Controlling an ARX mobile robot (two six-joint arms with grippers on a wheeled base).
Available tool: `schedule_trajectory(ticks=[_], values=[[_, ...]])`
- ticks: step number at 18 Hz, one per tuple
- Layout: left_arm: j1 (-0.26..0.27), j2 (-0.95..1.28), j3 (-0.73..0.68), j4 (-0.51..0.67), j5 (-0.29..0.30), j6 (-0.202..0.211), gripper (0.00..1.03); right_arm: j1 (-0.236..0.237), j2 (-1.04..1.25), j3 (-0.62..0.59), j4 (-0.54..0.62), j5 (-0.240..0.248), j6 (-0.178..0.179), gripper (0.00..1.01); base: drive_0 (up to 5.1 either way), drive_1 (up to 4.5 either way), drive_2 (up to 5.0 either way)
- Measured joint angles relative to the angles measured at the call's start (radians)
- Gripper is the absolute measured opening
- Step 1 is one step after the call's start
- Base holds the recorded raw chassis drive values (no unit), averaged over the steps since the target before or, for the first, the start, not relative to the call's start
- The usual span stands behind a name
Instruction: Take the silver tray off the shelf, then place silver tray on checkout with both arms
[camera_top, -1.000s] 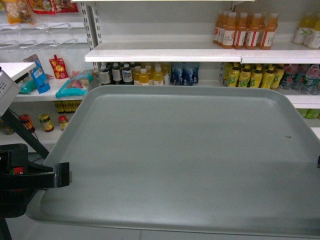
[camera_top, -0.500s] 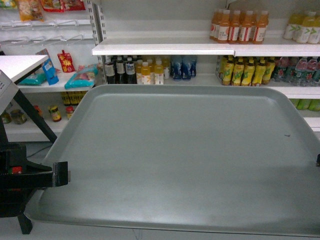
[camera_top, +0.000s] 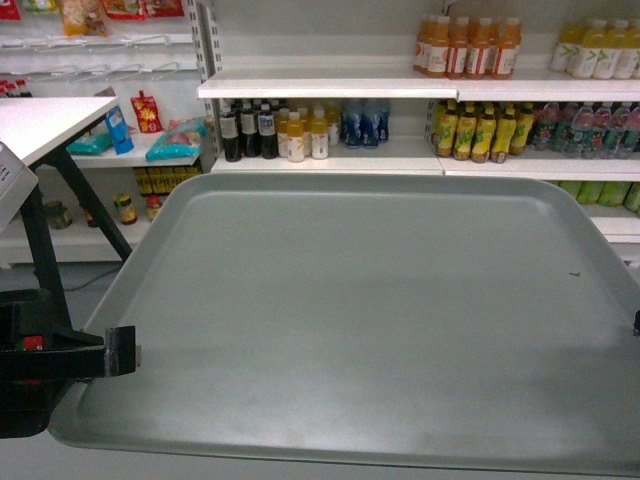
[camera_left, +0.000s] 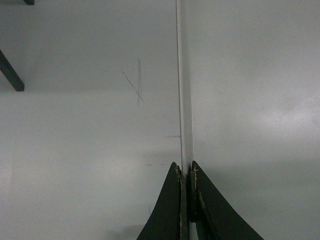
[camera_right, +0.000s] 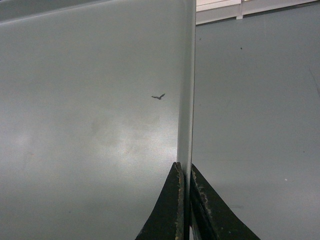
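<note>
Carrying: we hold the tray (camera_top: 380, 320) off the shelf (camera_top: 330, 88).
Fingers: both grippers, left (camera_left: 185, 172) and right (camera_right: 183, 170), pinch its rims.
Next: we swing toward the surface (camera_top: 45, 125).

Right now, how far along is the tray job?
Done: silver tray is off the shelf. In hand: left gripper and right gripper each pinch a tray rim, carrying it level. Left: setting it on the checkout, which stands off to the left.
</note>
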Motion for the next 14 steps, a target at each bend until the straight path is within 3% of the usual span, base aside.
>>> schedule_trajectory(ticks=[2, 6, 14], values=[[0.0, 0.0, 0.0, 0.001, 0.0, 0.0, 0.02, 0.0, 0.0, 0.0, -0.003, 0.0, 0.0, 0.03, 0.1, -3.97, 4.2], [0.0, 0.0, 0.0, 0.002, 0.0, 0.0, 0.02, 0.0, -0.002, 0.0, 0.0, 0.0, 0.0, 0.03, 0.0, 0.0, 0.0], [0.0, 0.0, 0.0, 0.003, 0.0, 0.0, 0.02, 0.0, -0.001, 0.0, 0.002, 0.001, 0.0, 0.03, -4.6, 2.53, 2.5]])
